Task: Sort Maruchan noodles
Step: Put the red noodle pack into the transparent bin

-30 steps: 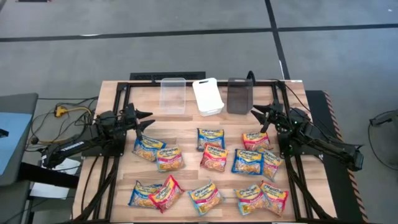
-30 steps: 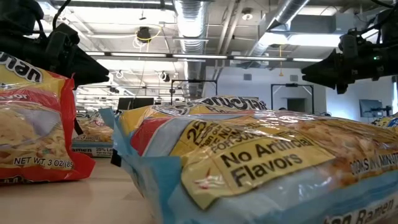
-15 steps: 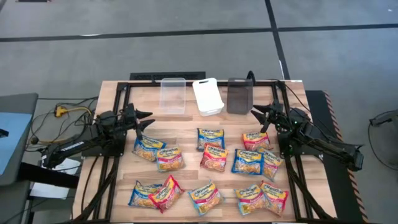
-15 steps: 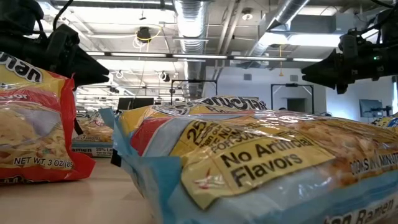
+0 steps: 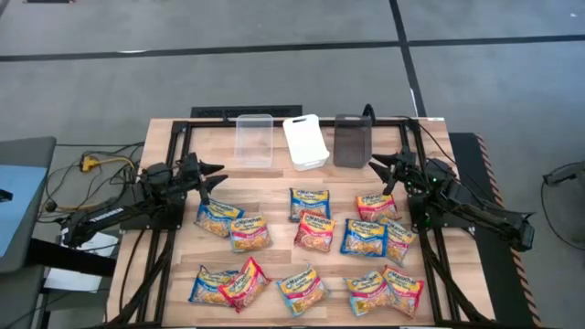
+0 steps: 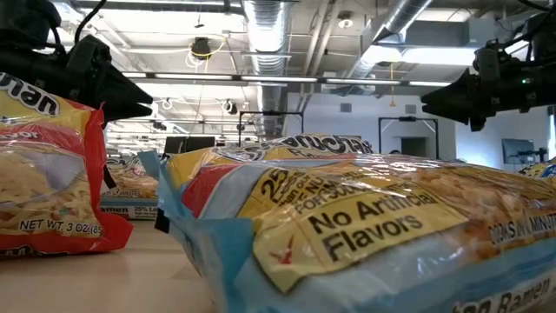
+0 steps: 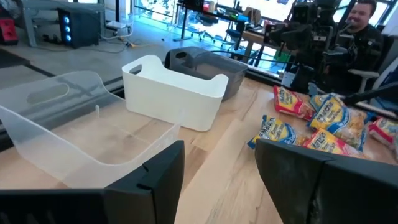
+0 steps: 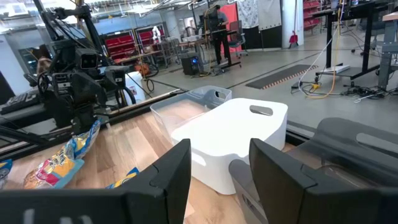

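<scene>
Several Maruchan noodle packets (image 5: 313, 228) in red, blue-yellow and light blue prints lie flat on the wooden table, spread over its near half. One light blue and yellow packet (image 6: 365, 235) fills the low view, with a red one (image 6: 43, 174) on its left. My left gripper (image 5: 216, 175) hovers open over the table's left side, above a packet (image 5: 218, 219). My right gripper (image 5: 379, 171) hovers open over the right side, near a red packet (image 5: 376, 205). Neither touches anything.
Three bins stand in a row at the far edge: a clear one (image 5: 254, 139), a white one (image 5: 305, 142) and a dark one (image 5: 351, 140). A black frame (image 5: 174, 146) rims the table. A person (image 7: 364, 25) shows beyond the table in the left wrist view.
</scene>
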